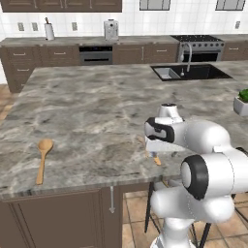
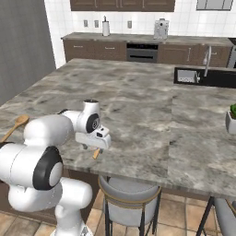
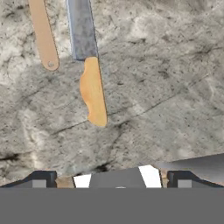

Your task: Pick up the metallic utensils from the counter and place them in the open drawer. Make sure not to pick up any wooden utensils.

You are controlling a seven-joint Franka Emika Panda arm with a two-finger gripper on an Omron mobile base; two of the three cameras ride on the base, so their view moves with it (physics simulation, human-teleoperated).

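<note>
Gripper [image 3: 112, 179] spread wide above the knife [image 3: 87, 61]; I judged it light, stiff, slippery, best pinched mid-handle.

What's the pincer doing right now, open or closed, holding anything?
Pincer: open, jaws spread wide, holding nothing; it hangs over the counter just short of a knife with a yellow handle.
</note>
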